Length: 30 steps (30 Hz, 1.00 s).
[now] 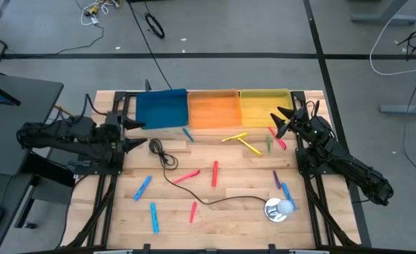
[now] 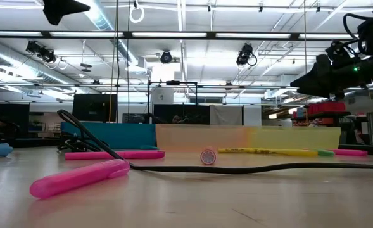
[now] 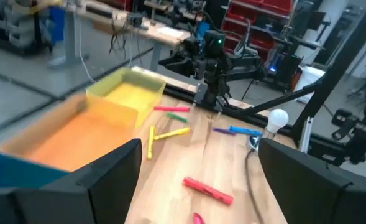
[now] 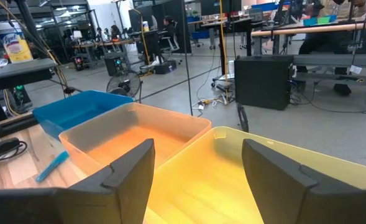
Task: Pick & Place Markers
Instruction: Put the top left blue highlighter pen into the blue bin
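Observation:
Several markers lie flat and scattered on the wooden table: blue (image 1: 143, 187), pink (image 1: 186, 176), red (image 1: 215, 173), yellow (image 1: 248, 147), green (image 1: 268, 144), purple (image 1: 276, 178). My left gripper (image 1: 138, 134) hovers at the table's left edge, near the blue tray (image 1: 162, 108). It is open and empty, and it looks across the table (image 3: 198, 180). My right gripper (image 1: 282, 121) stands open and empty at the right edge, in front of the yellow tray (image 1: 264, 106), pointing over it (image 4: 198, 174).
An orange tray (image 1: 213, 108) stands between the blue and yellow ones along the far edge. A thin black cable (image 1: 193, 187) runs across the table's middle to a round silver-white object (image 1: 278, 209) at the near right. A pink marker (image 2: 78, 177) lies close to the low camera.

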### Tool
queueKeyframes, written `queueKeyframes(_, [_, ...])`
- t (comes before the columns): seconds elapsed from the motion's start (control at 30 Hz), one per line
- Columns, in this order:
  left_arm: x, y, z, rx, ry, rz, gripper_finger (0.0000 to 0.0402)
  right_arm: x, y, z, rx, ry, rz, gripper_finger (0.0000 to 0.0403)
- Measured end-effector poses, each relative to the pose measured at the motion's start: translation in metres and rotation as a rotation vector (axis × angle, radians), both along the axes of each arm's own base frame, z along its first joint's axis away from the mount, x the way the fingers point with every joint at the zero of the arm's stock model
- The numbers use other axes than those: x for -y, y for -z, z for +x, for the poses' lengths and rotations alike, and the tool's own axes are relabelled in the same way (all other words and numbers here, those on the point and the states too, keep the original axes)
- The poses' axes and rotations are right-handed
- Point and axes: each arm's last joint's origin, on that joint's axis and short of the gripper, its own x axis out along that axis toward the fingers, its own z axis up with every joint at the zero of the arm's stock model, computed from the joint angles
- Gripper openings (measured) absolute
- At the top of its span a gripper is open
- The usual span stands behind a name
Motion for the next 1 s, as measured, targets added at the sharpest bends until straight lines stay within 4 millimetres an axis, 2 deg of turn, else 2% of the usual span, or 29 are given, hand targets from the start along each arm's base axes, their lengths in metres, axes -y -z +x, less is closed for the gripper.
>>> queueKeyframes(0.43, [0.009, -0.020, 0.016, -0.171, 0.008, -0.425, 0.0330, 0.000, 0.000, 0.000, 0.000, 0.000, 0.000, 0.0245])
queueKeyframes(1.0, [0.039, -0.042, 0.056, -0.392, -0.043, -0.758, 0.0330, 0.000, 0.000, 0.000, 0.000, 0.000, 0.000, 0.0245])
